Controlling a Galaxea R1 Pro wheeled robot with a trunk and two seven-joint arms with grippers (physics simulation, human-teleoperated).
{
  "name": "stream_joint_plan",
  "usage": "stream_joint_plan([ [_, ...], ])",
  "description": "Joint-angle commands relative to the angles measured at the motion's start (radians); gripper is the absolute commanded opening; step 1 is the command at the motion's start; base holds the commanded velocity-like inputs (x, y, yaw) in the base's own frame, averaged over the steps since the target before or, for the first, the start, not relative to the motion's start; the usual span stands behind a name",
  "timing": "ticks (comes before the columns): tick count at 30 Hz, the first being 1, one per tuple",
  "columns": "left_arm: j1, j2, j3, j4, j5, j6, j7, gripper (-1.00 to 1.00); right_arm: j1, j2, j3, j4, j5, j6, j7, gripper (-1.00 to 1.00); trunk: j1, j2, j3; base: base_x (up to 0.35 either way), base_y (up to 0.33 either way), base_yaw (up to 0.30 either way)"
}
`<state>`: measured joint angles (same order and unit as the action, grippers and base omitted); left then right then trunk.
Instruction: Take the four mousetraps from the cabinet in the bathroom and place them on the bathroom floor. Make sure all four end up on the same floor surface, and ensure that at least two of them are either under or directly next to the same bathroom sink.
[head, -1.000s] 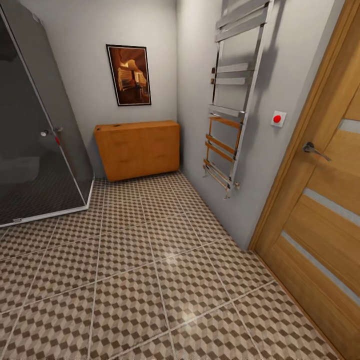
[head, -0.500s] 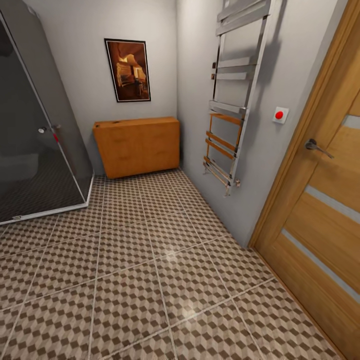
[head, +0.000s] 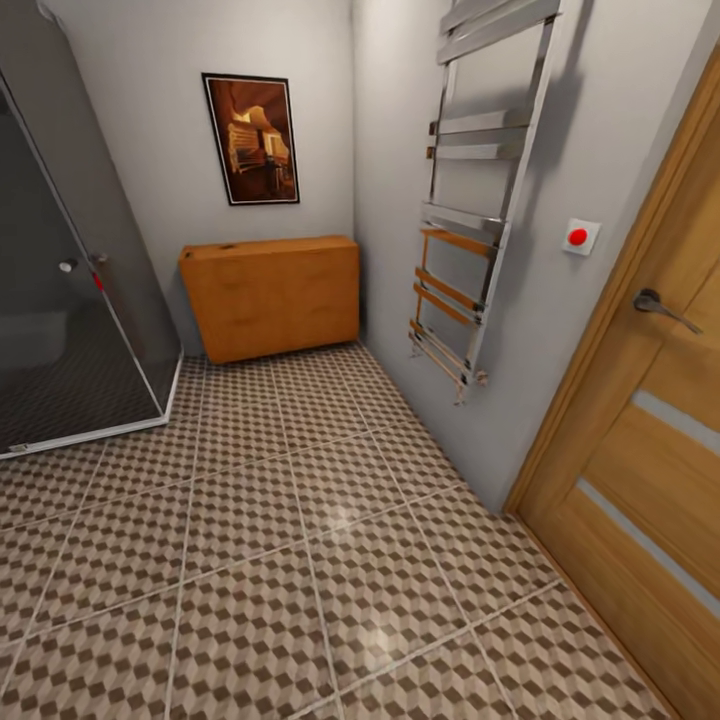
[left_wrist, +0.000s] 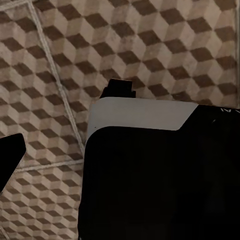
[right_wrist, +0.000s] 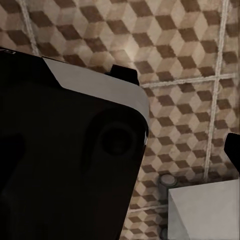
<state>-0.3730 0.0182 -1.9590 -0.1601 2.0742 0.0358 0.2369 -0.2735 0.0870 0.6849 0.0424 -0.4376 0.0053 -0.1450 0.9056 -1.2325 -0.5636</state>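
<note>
The orange-brown cabinet (head: 270, 295) stands shut against the far wall, under a framed picture. The mousetraps are out of view, and so is the bathroom sink. The cube-patterned bathroom floor (head: 300, 520) stretches from me to the cabinet. In the left wrist view a dark fingertip (left_wrist: 10, 155) of my left gripper sits at the frame's edge over the tiles, with nothing held. In the right wrist view a dark fingertip (right_wrist: 233, 146) of my right gripper sits at the edge in the same way. Both fingertips are spread wide.
A dark glass shower cabin (head: 70, 300) fills the left. A chrome towel rail (head: 470, 230) juts from the right wall. A wooden door (head: 650, 420) with a lever handle is at near right. My black and white body (left_wrist: 150, 170) blocks much of both wrist views.
The whole head view has shifted slightly: the door and towel rail slid right and the cabinet looks a little larger. That is camera motion; nothing in the room moved.
</note>
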Motion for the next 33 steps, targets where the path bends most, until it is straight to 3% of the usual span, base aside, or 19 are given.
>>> stream_joint_plan([
  [1,-0.001,0.001,-0.003,-0.004,0.0,0.001,0.007,1.0,-0.001,0.001,0.008,0.002,-0.007,-0.009,-0.002,1.0,0.001,0.0,-0.001,0.33,0.0,0.0],
  [12,-0.001,0.002,-0.003,-0.004,0.0,0.001,0.007,1.0,-0.001,0.003,0.008,0.002,-0.004,-0.035,-0.002,1.0,0.001,0.0,-0.004,0.333,0.0,0.067],
  [33,-0.001,0.001,-0.003,-0.004,0.0,0.001,0.007,1.0,0.0,0.003,0.01,0.002,-0.003,-0.039,-0.002,1.0,0.001,0.0,-0.022,0.334,0.0,0.228],
])
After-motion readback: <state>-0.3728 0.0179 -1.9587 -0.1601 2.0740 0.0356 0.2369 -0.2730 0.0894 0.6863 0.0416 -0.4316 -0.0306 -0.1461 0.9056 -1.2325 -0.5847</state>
